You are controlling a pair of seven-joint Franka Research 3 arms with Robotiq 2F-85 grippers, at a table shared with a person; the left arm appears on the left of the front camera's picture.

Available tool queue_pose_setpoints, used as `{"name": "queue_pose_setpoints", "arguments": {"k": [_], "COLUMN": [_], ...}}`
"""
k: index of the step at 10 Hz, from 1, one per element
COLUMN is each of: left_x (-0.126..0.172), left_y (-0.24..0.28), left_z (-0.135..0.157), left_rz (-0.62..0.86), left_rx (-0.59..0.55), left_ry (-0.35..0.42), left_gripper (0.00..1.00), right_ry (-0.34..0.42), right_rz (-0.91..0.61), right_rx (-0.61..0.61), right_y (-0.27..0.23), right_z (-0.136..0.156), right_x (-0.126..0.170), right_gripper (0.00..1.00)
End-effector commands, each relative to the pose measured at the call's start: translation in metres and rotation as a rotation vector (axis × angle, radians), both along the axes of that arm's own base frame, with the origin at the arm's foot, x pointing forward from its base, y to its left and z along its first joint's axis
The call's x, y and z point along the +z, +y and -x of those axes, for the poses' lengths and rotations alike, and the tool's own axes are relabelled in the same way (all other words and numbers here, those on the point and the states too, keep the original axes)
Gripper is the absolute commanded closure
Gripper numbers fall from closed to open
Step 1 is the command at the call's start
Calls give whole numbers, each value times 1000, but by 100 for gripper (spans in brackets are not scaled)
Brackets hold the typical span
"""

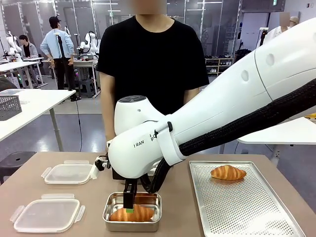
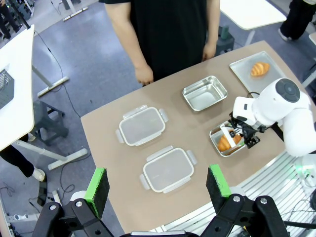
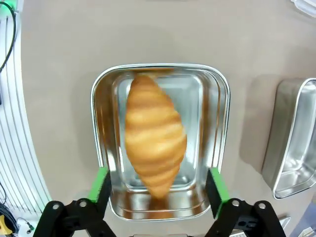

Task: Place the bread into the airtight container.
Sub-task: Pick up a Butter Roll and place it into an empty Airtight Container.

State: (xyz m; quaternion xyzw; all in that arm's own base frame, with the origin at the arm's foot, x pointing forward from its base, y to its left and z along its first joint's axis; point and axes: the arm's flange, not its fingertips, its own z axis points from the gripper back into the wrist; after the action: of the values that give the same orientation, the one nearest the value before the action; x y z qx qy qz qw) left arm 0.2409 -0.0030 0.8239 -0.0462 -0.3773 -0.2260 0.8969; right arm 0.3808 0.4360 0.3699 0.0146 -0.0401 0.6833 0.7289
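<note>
Our right claw (image 3: 157, 190) hangs straight over the steel container (image 3: 103, 123). Its jaws are spread wide, and the green pads (image 3: 102, 182) stand over the container, just inside its long walls, touching nothing. The bread (image 3: 155, 140), a golden croissant, lies lengthwise inside that container, free of both pads, its tips pointing at the short walls. From the front we see it rise a little above the container's rim, with one black finger of the claw just in front of it.

Our left claw (image 2: 157, 183) is high above the bench (image 2: 113, 158), well away from the container. It is also wide open and holds nothing.

Just beyond the container, on the person's side, stands a second steel container (image 2: 205, 92), which is empty. To the container's left lies a clear lid (image 1: 47, 215), level with it, and a second lid (image 1: 68, 174) lies farther towards the person. To the container's right, near it but apart, we see a perforated tray (image 1: 247, 212). A second croissant (image 1: 227, 172) sits at the end of the tray farther from the container. A person in a black shirt (image 1: 153, 54) stands across the bench from the container, one hand (image 2: 144, 75) hanging beside the bench's far edge.
</note>
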Motion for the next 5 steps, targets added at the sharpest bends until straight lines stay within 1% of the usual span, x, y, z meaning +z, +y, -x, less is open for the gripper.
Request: {"name": "queue_pose_setpoints", "arguments": {"k": [1,2,3,4,5], "left_x": [4,4,4,4,4], "left_y": [1,1,1,1,1], "left_z": [0,0,0,0,0], "left_rz": [-2,-2,-2,-2,-2], "left_rx": [-2,-2,-2,-2,-2], "left_ry": [9,9,9,9,9], "left_gripper": [0,0,0,0,0], "right_ry": [-18,-7,2,-7,-7], "right_rz": [-29,-32,-24,-7,-7], "right_rx": [-14,-13,16,-10,-10], "right_y": [-12,-15,-22,-5,-5], "right_z": [7,5,4,0,0], "right_x": [2,1,-1,2,2], "right_gripper": [0,0,1,1,1]}}
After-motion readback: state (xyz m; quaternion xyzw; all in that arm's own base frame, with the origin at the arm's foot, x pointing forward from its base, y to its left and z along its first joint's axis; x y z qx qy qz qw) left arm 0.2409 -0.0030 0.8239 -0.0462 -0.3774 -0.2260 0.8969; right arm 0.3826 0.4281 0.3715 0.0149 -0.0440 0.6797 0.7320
